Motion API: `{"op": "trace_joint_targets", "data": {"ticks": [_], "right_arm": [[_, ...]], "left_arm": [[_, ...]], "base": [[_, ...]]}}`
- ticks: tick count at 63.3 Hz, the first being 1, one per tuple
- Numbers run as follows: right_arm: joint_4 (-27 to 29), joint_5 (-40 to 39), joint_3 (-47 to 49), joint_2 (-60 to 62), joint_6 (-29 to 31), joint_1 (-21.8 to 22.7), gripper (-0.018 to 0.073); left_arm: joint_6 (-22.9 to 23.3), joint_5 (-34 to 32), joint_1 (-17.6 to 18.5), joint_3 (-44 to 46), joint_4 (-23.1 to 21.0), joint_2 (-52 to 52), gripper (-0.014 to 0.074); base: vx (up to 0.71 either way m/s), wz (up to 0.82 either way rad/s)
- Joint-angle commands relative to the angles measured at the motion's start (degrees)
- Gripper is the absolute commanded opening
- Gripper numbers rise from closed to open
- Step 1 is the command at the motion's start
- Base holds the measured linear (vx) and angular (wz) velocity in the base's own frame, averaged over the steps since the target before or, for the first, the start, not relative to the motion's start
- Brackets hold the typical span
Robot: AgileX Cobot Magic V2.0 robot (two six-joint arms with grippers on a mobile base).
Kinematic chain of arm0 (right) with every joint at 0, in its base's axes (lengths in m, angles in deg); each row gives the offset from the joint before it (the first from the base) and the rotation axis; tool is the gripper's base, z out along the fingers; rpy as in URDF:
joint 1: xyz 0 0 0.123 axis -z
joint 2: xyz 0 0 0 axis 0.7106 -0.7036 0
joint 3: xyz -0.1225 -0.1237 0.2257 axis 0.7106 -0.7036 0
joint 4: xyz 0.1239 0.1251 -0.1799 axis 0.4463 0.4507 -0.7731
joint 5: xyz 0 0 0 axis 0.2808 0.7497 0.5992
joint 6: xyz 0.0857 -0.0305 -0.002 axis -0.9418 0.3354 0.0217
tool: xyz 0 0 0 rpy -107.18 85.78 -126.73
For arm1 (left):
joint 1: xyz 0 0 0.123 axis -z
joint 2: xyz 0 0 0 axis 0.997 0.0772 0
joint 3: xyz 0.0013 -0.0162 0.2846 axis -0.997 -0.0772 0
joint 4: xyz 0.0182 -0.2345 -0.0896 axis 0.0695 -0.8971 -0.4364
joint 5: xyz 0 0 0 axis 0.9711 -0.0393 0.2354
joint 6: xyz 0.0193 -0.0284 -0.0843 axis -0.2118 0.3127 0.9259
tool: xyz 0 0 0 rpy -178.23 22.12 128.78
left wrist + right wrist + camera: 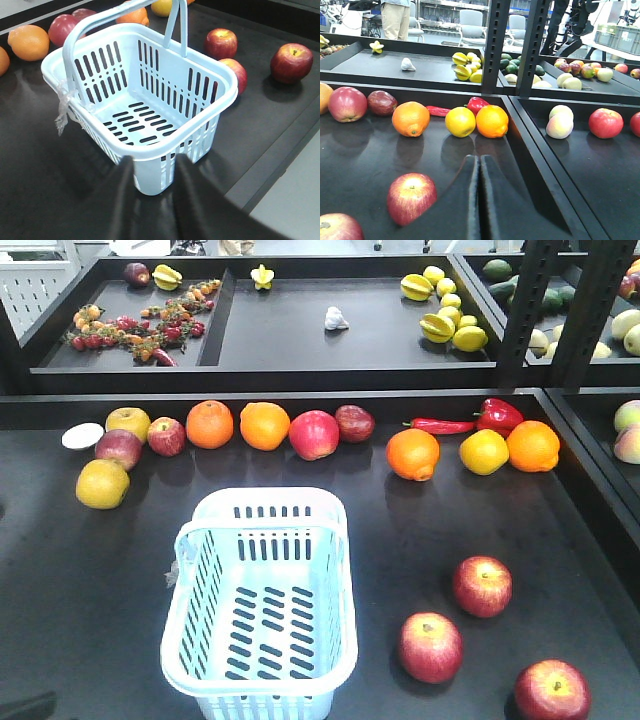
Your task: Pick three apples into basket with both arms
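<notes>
Currently three apples (430, 647) lie on table (90, 620) right of empty basket (262, 504). Left gripper (154, 162) spread near basket corner; right gripper (479, 160) pressed together. Risk: unopened fingers nudge apple, it rolls; upright handle (71, 50) blocks drop.

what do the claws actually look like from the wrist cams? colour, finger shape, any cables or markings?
Left claw: two matte black fingers, broad at the base and tapering to rounded tips, blurred. Right claw: same plain black, two fingers flaring wide toward the camera, narrow at the tips. No cables, markings or arm links show in any view.
</notes>
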Motion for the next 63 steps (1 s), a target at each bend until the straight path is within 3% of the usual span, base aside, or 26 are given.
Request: {"op": "trace_joint_targets", "data": {"ticks": [1,63], "right_arm": [[-0.19,-4.38,-0.52,-0.19,0.25,0.15,-0.0009],[-0.19,-4.38,-0.52,-0.19,0.25,0.15,-0.0009]], "left_arm": [[0.32,-4.75,0.13,1.47,-0.90,0.40,-0.0010],[0.44,-6.38,0.13,1.47,-0.95,0.40,-0.0007]], "base": [[0.00,0.00],[0.00,0.00]]}}
